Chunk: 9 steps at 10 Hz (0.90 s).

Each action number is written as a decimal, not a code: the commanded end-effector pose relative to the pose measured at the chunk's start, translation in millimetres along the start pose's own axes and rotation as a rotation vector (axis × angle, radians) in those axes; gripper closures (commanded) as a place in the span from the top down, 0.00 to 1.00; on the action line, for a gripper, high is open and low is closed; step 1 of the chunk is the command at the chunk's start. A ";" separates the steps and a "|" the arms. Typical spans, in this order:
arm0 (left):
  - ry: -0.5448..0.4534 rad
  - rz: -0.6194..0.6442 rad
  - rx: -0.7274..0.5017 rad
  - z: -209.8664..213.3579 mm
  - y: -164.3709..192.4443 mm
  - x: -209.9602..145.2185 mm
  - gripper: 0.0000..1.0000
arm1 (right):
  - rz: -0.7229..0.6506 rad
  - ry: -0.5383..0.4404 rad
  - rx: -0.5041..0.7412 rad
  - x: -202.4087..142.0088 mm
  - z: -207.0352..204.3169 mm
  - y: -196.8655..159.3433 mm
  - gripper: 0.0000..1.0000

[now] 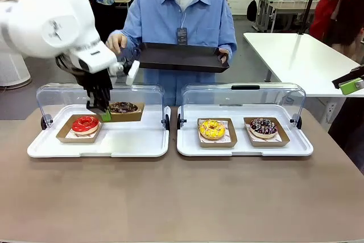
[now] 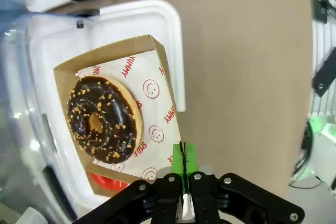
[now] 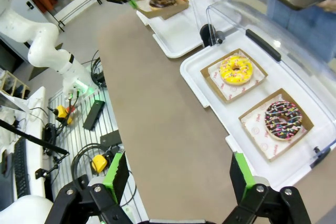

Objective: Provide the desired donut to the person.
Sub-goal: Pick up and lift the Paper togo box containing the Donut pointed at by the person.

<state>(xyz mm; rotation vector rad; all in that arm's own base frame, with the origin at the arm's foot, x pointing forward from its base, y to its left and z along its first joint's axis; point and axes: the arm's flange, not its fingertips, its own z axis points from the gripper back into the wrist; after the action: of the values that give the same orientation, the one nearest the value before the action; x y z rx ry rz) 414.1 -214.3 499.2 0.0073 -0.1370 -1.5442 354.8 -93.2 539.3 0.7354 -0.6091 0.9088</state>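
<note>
The left gripper (image 1: 105, 115) (image 2: 182, 162) has its green pads pressed together on the rim of a brown paper carton (image 1: 136, 115) (image 2: 157, 51), pinching the cardboard wall at one corner. In that carton, on a white liner printed with smiley faces, lies the chocolate donut (image 1: 123, 107) (image 2: 102, 119), glazed dark and dotted with nut crumbs. In the left wrist view the carton appears raised off the left white tray (image 1: 34, 151) (image 2: 157, 19) — part of the red donut (image 1: 85, 123) (image 2: 105, 182) shows beneath its lower edge.

The right gripper (image 3: 178, 182) stands spread wide, with nothing between its fingers, over the near edge of the brown table (image 1: 182, 197) (image 3: 157, 103), well apart from the donuts.

The left white tray has its clear lid (image 1: 96, 92) tipped up at the back. The red donut sits in its own carton at the tray's left end, just beside the pinched carton. The right white tray (image 1: 244, 151) (image 3: 194, 85), its lid also raised, holds two cartons side by side — a yellow donut (image 1: 212, 129) (image 3: 236, 70) on the left and a chocolate donut with coloured sprinkles (image 1: 263, 127) (image 3: 283, 120) on the right.

Across the table the person (image 1: 182, 15) holds a dark serving tray (image 1: 182, 58) level in one hand, above and behind the gap between the two white trays.
</note>
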 end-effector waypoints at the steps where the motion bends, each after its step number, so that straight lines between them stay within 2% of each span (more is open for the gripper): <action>1: -0.024 0.022 0.039 46.4 -22.5 4.8 0.00 | -0.008 0.004 -0.001 1.3 -0.8 0.7 1.00; 5: -0.053 0.027 0.138 121.9 -47.0 12.1 0.00 | -0.008 0.004 -0.001 1.3 -0.8 0.7 1.00; 9: -0.076 0.011 0.145 131.2 -47.1 11.4 0.00 | -0.008 0.004 -0.001 1.3 -0.8 0.7 1.00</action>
<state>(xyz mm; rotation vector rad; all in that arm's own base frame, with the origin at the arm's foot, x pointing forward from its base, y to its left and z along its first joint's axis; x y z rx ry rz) 356.0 -215.2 625.4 0.0588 -0.3088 -1.5211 354.8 -93.3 539.3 0.7353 -0.6093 0.9087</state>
